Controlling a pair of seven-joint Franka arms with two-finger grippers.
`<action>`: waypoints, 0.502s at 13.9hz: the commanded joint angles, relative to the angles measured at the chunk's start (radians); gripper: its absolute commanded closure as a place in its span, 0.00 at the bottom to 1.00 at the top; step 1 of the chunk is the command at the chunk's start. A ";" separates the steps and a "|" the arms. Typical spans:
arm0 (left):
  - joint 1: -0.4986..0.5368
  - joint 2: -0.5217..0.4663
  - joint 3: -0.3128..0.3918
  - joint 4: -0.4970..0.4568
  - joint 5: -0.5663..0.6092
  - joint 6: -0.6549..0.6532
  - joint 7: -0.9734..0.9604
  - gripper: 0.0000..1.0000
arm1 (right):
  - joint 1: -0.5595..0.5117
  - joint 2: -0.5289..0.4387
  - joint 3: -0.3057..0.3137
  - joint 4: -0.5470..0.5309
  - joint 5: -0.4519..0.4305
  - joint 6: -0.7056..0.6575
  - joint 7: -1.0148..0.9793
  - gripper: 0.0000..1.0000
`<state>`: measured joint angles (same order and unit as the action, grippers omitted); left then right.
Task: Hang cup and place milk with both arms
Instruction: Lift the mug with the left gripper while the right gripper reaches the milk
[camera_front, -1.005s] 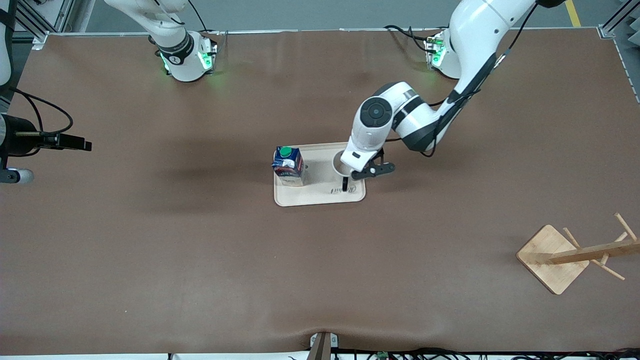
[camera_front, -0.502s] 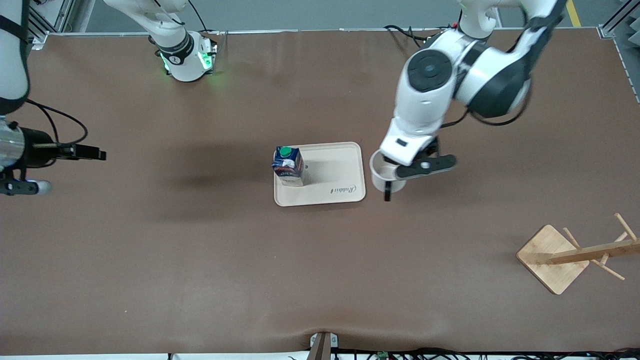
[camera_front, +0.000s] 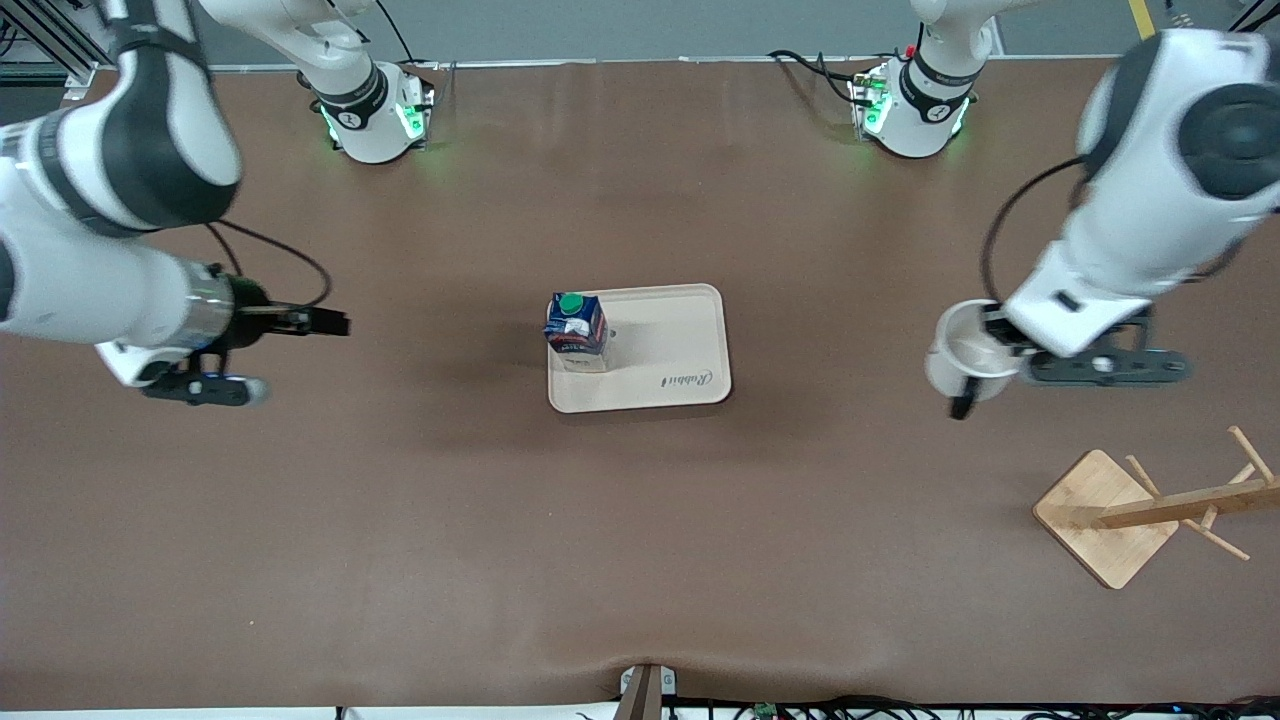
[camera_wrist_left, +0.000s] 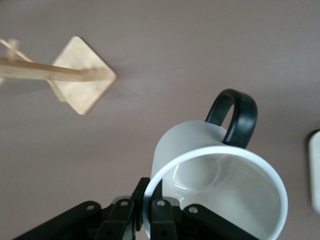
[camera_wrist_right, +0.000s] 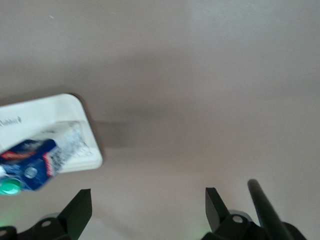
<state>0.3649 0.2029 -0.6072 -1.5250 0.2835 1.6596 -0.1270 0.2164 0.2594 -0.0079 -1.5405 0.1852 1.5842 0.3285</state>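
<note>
The white cup with a black handle hangs in the left gripper, above bare table. The blue milk, green-capped, stands upright on the tray.

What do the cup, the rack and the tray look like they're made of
The cup, held by the left gripper: likely glazed ceramic, glossy white inside, black handle. The rack: pale unpainted wood, maybe bamboo, with visible grain. The tray: smooth matte cream, perhaps plastic; hard to tell.

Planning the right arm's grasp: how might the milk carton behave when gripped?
The milk stands tall on a small base on the tray, so a sideways nudge may tip it. Its carton walls probably give under squeeze. The open right pincer looks wide enough.
</note>
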 joint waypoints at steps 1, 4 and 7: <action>0.084 -0.028 -0.006 0.011 -0.015 -0.020 0.142 1.00 | 0.101 0.044 -0.010 0.007 0.025 0.097 0.137 0.00; 0.185 -0.019 -0.006 0.028 -0.018 -0.011 0.318 1.00 | 0.193 0.104 -0.010 0.007 0.028 0.227 0.254 0.00; 0.262 -0.011 -0.005 0.026 -0.032 0.005 0.432 1.00 | 0.267 0.127 -0.012 0.005 0.026 0.244 0.314 0.00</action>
<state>0.5850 0.1910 -0.6032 -1.5084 0.2731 1.6603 0.2354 0.4451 0.3834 -0.0073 -1.5441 0.1935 1.8283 0.6118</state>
